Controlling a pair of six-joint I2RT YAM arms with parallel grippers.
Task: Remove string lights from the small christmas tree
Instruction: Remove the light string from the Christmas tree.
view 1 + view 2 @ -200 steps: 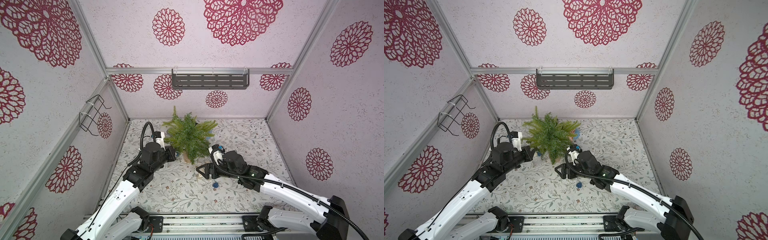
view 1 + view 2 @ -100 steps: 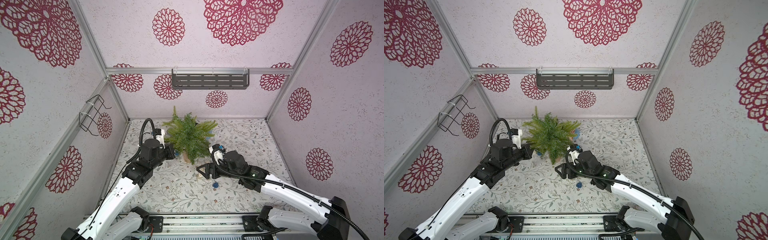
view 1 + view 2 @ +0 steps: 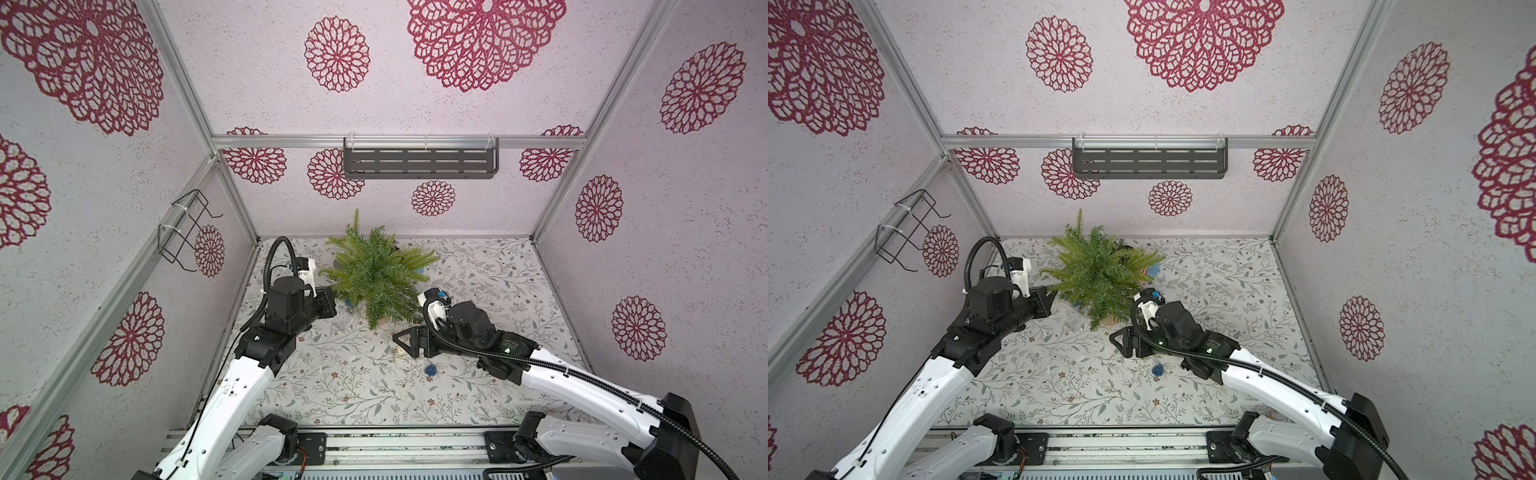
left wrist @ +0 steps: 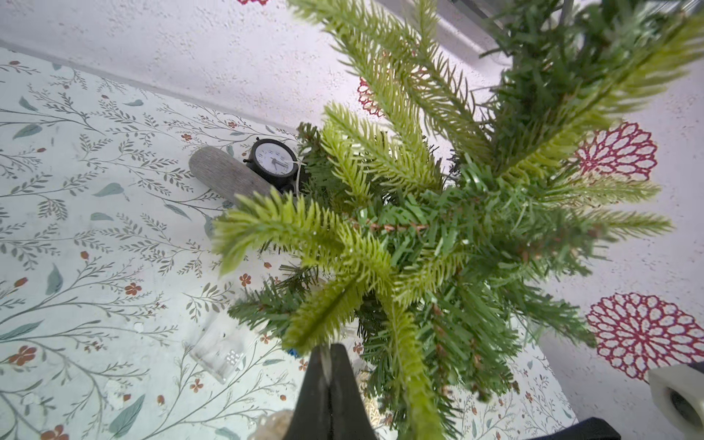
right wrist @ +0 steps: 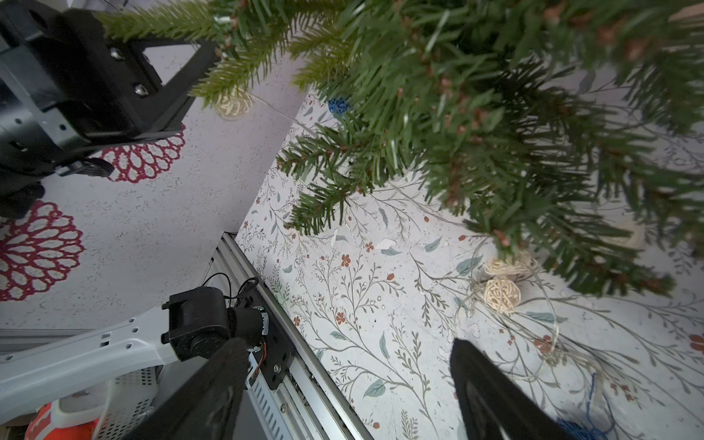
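Observation:
The small christmas tree (image 3: 376, 276) (image 3: 1096, 274) stands at the back middle of the table. My left gripper (image 3: 331, 296) (image 3: 1052, 296) (image 4: 330, 348) is at the tree's left side, shut on the string lights' thin wire. A cream ball (image 5: 233, 103) hangs just under it, and the wire runs from there into the branches. Other cream balls (image 5: 499, 293) and loose wire lie by the trunk. A blue ball (image 3: 431, 370) and the clear box (image 4: 219, 344) rest on the table. My right gripper (image 3: 404, 340) (image 5: 346, 350) is well above the table in front of the tree, open and holding nothing.
Behind the tree sit a black alarm clock (image 4: 274, 160) and a grey cylinder (image 4: 224, 175). A wire rack (image 3: 187, 228) hangs on the left wall and a dark shelf (image 3: 419, 162) on the back wall. The metal rail (image 5: 289, 350) runs along the table's front edge.
My left arm has moved slightly left, staying shut. The right arm has not moved.

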